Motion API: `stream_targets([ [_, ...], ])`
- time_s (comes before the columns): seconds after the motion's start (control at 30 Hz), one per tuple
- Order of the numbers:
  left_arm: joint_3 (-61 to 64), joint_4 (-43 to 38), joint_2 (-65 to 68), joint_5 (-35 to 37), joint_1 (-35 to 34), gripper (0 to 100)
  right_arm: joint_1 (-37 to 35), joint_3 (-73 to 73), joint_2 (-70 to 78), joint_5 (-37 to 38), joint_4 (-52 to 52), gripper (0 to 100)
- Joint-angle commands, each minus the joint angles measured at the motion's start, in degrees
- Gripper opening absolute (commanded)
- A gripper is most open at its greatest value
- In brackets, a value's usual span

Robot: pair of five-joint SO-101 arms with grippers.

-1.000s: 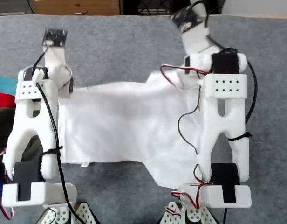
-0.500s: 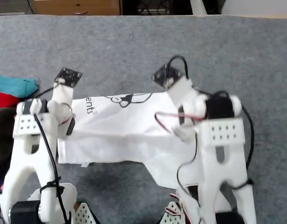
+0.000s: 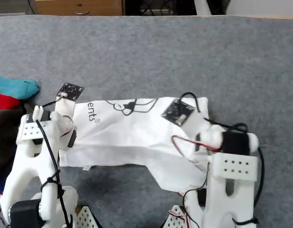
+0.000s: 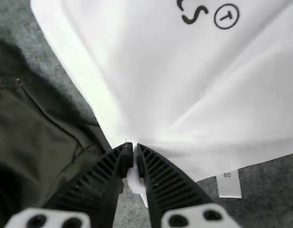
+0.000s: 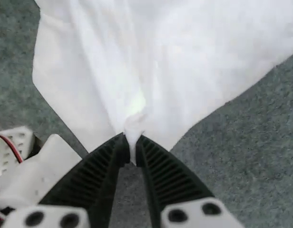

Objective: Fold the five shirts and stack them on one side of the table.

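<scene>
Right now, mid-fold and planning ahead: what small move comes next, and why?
Probably pull both grippers nearer the arm bases and lower: left gripper and right gripper each pinch the white shirt, whose near hem lies uncovered.

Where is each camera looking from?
High view: fixed above the table, looking down on the white shirt, the left arm and right arm.
Left wrist view: on that wrist, looking past the left gripper pinching the shirt, beside a dark green shirt.
Right wrist view: on that wrist, looking past the right gripper pinching the shirt.
All three share the white shirt.
</scene>
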Motion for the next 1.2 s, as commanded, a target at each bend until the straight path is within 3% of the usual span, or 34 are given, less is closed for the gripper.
stream_targets([
  [0.0,0.4,-0.4,0.1,-2.8,-2.3,3,7.6,0.0,-0.8,7.2,1.2,1.4],
  [0.13,0.9,-0.4,0.1,-4.2,-2.9,3,9.8,2.9,-1.0,12.7,2.4,1.4],
  [0.43,0.7,-0.1,0.1,-4.5,-2.6,4,10.1,10.4,-1.1,12.9,-1.8,1.4],
  [0.53,-0.7,4.0,0.1,-7.8,-2.5,10,10.2,10.1,-1.1,12.9,-1.9,1.9],
  [0.63,-3.0,8.4,0.1,-11.4,-3.0,16,10.2,10.2,-1.1,13.3,-1.5,9.7],
  [0.77,-7.1,13.7,0.1,-13.9,-4.6,17,9.8,10.0,-1.1,13.4,-1.5,23.4],
  [0.97,-15.8,18.3,0.0,-13.4,-9.7,17,10.2,5.2,-1.1,12.9,-1.8,24.3],
  [1.07,-20.7,18.5,-0.4,-9.0,-12.0,16,10.2,1.8,-0.7,9.9,-5.7,19.4],
  [1.17,-26.2,18.5,-0.1,-5.1,-12.7,5,9.2,-1.5,0.6,0.2,-12.0,0.7],
])
